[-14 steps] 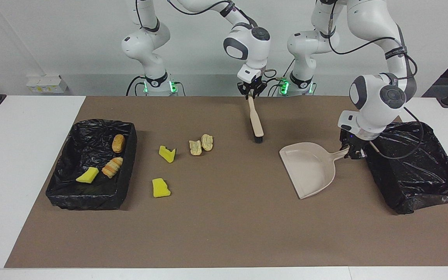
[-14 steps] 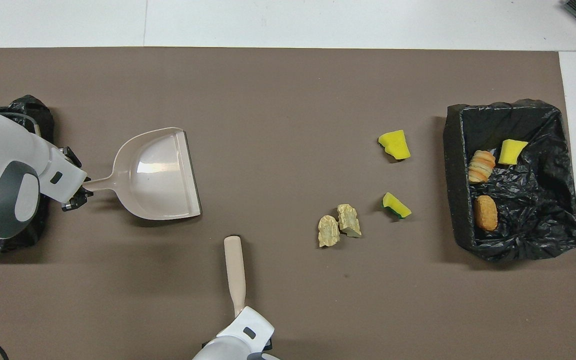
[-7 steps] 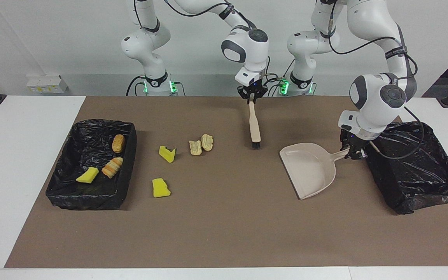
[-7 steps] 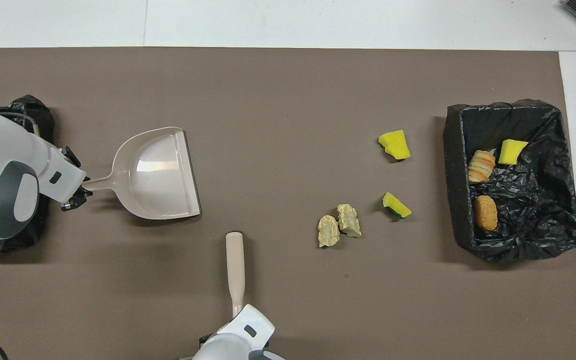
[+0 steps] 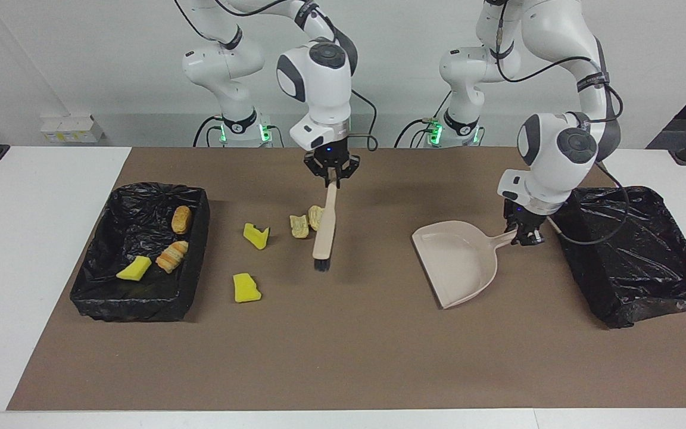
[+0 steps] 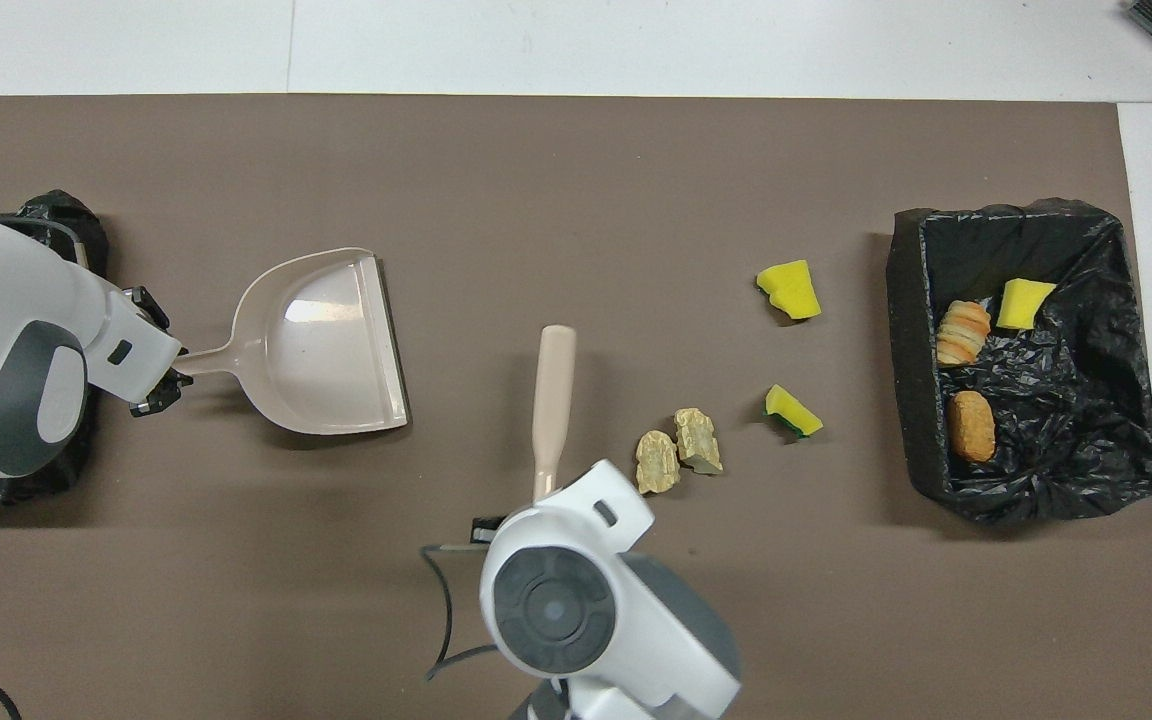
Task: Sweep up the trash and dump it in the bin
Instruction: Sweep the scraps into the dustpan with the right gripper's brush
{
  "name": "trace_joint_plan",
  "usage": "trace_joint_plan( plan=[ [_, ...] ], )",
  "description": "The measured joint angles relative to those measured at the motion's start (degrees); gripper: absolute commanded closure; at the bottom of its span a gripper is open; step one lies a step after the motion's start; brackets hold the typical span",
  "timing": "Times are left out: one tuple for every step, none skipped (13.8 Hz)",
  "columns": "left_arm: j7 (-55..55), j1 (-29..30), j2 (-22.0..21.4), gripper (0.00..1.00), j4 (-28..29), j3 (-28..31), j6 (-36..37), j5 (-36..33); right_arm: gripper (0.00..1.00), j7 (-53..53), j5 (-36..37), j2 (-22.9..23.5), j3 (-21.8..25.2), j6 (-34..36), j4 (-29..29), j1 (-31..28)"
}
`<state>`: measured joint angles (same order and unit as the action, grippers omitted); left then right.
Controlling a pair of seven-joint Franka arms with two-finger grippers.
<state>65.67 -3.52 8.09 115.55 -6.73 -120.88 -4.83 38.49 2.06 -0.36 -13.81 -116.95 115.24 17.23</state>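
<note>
Facing view: seven scraps of trash counted. Three inside the bin [image 5: 90,298] at the right arm's end: brown bread piece [image 5: 181,219], striped bread piece [image 5: 172,256], yellow sponge chunk [image 5: 134,269]. Four loose on the brown mat [image 5: 343,357]: two yellow chunks [image 5: 256,236] [image 5: 246,288] and two tan pieces [image 5: 299,226] [image 5: 315,215]. Two bins, the second bin [image 5: 646,298] at the left arm's end. One brush [image 5: 325,229], handle clamped in the right gripper [image 5: 331,172], bristles down, just beside the tan pieces. One dustpan [image 5: 456,262], handle clamped in the left gripper [image 5: 521,235].

Overhead view: same counts. Four loose scraps [image 6: 788,289] [image 6: 793,412] [image 6: 698,439] [image 6: 657,462], three in the bin [image 6: 911,400]. Brush [image 6: 551,400] now shifted toward the tan pieces from its earlier spot nearer the robots; dustpan [image 6: 321,340] nudged slightly toward the trash. Scraps unmoved.
</note>
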Motion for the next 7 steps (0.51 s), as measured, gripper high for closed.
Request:
trace_joint_plan(
  plan=[
    [-2.4, -2.3, -0.1, 1.00, 0.1, -0.1, 0.1, 0.0, 1.00, -3.5, 0.0, -0.2, 0.0, 1.5, -0.1, -2.8],
    [-4.8, -4.7, -0.3, 1.00, 0.4, -0.1, 0.2, 0.0, 1.00, -7.0, 0.0, -0.4, 0.0, 3.8, -0.2, -5.4],
    [-6.8, -6.9, -0.7, 1.00, 1.1, -0.2, 0.2, 0.0, 1.00, -10.4, 0.0, -1.0, 0.1, 6.4, -0.2, -7.7],
    [-8.7, -9.1, -1.5, 1.00, 2.4, -0.2, 0.2, 0.0, 1.00, -14.0, 0.0, -2.1, 0.0, 8.8, 0.0, -10.1],
    [-10.3, -11.1, -2.7, 1.00, 4.2, -0.3, 0.2, 0.0, 1.00, -17.4, 0.0, -3.7, 0.0, 10.6, 0.8, -12.4],
    [-11.7, -12.9, -4.0, 1.00, 5.9, -0.3, 0.2, 0.0, 1.00, -21.1, -0.1, -5.7, 0.0, 11.8, 2.5, -14.6],
    [-13.0, -14.2, -5.1, 1.00, 7.1, -0.3, 0.2, 0.0, 1.00, -24.8, -0.2, -7.7, 0.1, 12.2, 4.8, -16.4]
  ],
)
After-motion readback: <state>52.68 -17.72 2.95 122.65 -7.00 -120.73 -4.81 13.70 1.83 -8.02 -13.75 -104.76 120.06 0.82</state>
